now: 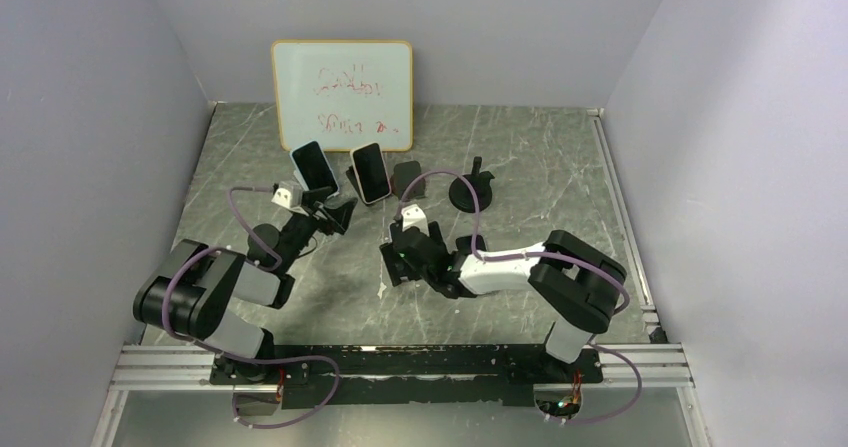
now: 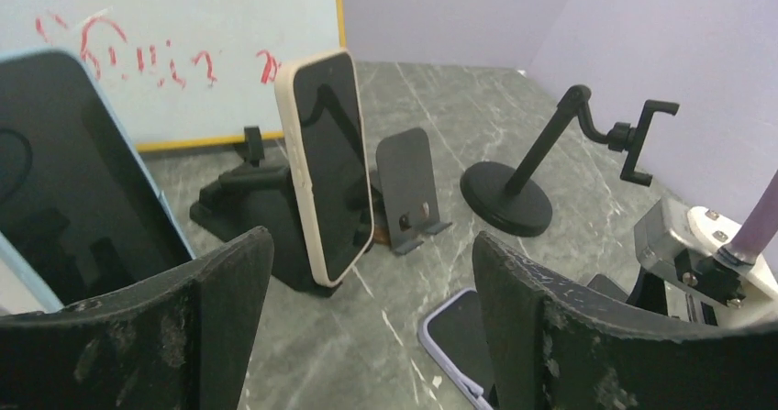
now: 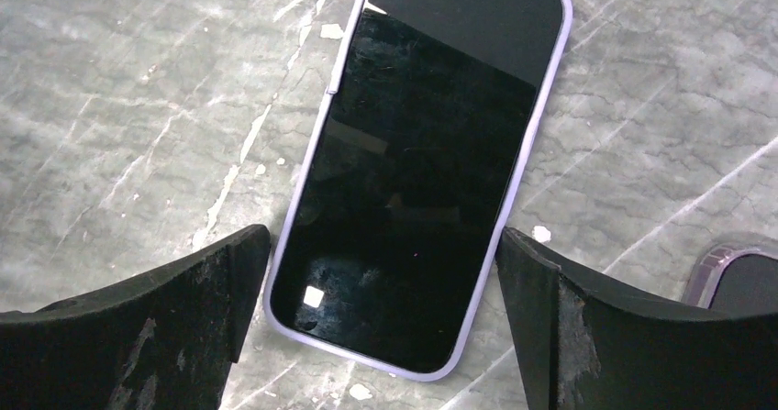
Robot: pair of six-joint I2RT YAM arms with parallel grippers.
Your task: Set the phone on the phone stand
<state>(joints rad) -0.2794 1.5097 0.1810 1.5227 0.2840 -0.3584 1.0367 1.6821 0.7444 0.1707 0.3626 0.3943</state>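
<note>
A purple-cased phone with a dark screen [image 3: 431, 107] is seen lying flat, face up, on the grey marbled tabletop [image 1: 560, 167], near the middle of the table, not on any stand. The right gripper [image 3: 383, 245] is held low over it, jaws apart, with one black finger [image 3: 183, 318] on each long side of the phone's lower end. Both fingers sit just beside the case edges; whether they touch cannot be told.

The left gripper [image 1: 335, 215] is reached out left of centre, jaws also spread wide and nothing held between its worn black fingers [image 2: 211, 309]. It is pointed at the row of stands towards the back.

In that row, a blue-cased phone [image 2: 64, 181] is propped upright at the left. A cream-cased phone [image 2: 330, 153] is propped beside it on a black wedge stand [image 2: 248, 199]. Right of that a small black folding stand [image 2: 408, 185] is seen unoccupied. Further right stands a black round-base stand with a bent arm and clamp [image 2: 506, 197], also unoccupied.

A white board with an orange frame and red scribbles [image 1: 340, 92] is leaned against the back wall behind the row. A corner of the purple-cased phone is caught in the left wrist view, in front of the folding stand and well apart from it.
</note>
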